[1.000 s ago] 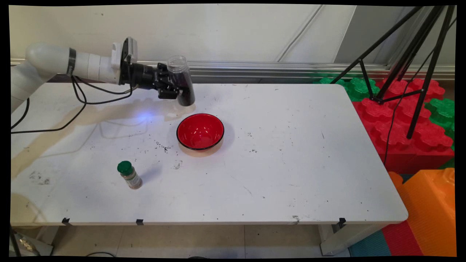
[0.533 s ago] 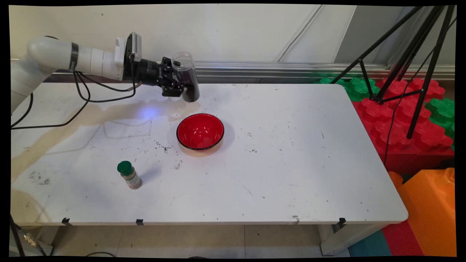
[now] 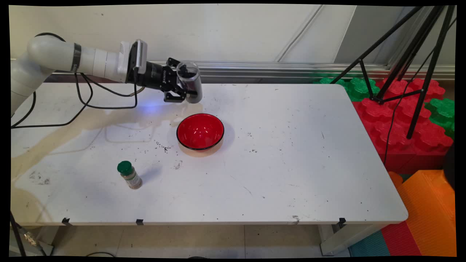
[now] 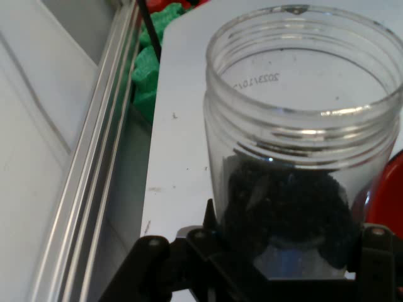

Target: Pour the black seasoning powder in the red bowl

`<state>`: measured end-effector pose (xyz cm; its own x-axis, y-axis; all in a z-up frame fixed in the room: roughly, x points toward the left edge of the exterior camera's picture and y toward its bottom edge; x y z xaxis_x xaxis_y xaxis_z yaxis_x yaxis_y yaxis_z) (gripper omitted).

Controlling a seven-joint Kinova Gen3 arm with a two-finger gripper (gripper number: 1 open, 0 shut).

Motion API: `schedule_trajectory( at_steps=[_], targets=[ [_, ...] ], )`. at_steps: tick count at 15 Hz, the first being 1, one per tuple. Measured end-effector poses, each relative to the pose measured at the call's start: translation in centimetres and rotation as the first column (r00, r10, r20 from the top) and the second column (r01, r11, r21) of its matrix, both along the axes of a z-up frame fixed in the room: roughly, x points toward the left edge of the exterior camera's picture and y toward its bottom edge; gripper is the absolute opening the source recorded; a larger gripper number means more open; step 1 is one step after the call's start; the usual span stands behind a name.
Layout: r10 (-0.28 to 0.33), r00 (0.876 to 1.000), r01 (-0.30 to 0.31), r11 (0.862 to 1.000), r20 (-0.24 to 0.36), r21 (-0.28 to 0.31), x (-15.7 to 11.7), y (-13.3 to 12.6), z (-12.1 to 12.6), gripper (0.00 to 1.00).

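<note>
My gripper (image 3: 184, 89) is shut on a clear plastic jar (image 3: 190, 84) without a lid, partly filled with dark grains. I hold it in the air behind the red bowl (image 3: 200, 131), tilted so its open mouth turns toward the camera. In the hand view the jar (image 4: 302, 157) fills the picture between my fingers (image 4: 201, 242), with the dark grains lying low in it and the bowl's red rim (image 4: 384, 201) at the right edge. The bowl looks to hold nothing. A small spice bottle with a green cap (image 3: 129, 174) stands on the white table (image 3: 291, 163) at the front left.
Dark crumbs are scattered on the table left of the bowl (image 3: 162, 146). A black tripod (image 3: 407, 54) stands on red and green foam blocks (image 3: 404, 120) off the table's right end, with an orange block (image 3: 429, 214) nearer. Black cables (image 3: 83, 102) hang from the arm.
The arm has carried the jar a little to the right and up, and has tilted it from nearly upright so that its mouth now faces the camera.
</note>
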<state>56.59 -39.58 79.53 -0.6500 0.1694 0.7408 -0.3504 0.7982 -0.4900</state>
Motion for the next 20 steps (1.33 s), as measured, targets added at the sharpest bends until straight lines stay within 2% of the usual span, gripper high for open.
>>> schedule_trajectory(
  at_steps=[2, 5, 11, 14, 20],
  targets=[
    [-0.028, 0.998, 0.03, 0.999, 0.053, -0.038, -0.6, 0.2, 0.1, 0.0],
    [-0.06, 0.989, 0.073, 0.993, 0.133, -0.092, -1.2, 0.3, 0.1, 0.0],
    [-0.108, 0.958, 0.161, 0.969, 0.266, -0.186, -2.0, 0.3, -0.1, 0.0],
    [-0.124, 0.939, 0.203, 0.952, 0.321, -0.229, -2.3, 0.2, -0.1, 0.0],
    [-0.136, 0.891, 0.289, 0.906, 0.433, -0.31, -2.7, -0.2, 0.0, 0.0]
  ],
)
